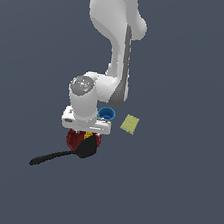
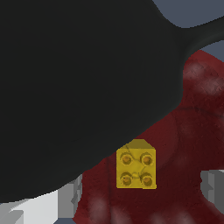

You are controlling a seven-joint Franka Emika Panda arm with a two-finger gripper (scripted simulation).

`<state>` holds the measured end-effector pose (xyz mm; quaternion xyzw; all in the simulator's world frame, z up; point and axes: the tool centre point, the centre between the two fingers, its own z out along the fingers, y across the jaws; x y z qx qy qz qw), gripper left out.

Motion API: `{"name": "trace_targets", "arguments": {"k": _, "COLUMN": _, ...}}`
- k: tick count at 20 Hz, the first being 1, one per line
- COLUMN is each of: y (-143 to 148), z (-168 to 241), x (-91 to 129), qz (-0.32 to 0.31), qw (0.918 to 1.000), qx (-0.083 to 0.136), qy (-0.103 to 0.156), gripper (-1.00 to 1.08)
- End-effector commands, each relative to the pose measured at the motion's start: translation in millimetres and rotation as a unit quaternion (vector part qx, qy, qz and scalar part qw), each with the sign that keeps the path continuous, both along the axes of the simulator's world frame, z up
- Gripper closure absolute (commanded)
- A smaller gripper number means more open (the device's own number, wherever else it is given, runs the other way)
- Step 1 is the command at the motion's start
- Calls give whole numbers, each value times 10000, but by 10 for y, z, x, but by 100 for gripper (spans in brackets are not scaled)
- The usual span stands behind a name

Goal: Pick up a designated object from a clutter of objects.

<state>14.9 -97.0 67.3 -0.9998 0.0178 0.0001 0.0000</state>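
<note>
On the exterior view's left, the black spatula stretches its handle across the dark desk, its blade overlapping the red bowl, where the tiny yellow-orange block sits under the gripper. The wrist view shows the studded block between two well-parted fingers, the jaws released and gripping nothing. Rightward stand the small blue cup and, apart, the pale yellow-green square.
</note>
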Motion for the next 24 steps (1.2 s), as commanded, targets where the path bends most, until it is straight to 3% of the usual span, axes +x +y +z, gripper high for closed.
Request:
{"name": "trace_targets", "arguments": {"k": 1, "y": 0, "z": -110, "x": -8, "qz": 0, "qw": 10000, "qx": 1, "qy": 5, "gripper": -92}}
{"name": "trace_targets", "arguments": {"k": 11, "y": -4, "z": -407, "x": -4, "qz": 1, "qw": 10000, "qx": 0, "qy": -1, "gripper": -92}}
{"name": "trace_targets", "arguments": {"k": 12, "y": -4, "z": -407, "x": -4, "qz": 1, "qw": 10000, "qx": 0, "qy": -1, "gripper": 108}}
{"name": "trace_targets", "arguments": {"k": 24, "y": -8, "z": -328, "x": 41, "qz": -3, "qw": 10000, "qx": -10, "qy": -67, "gripper": 108}}
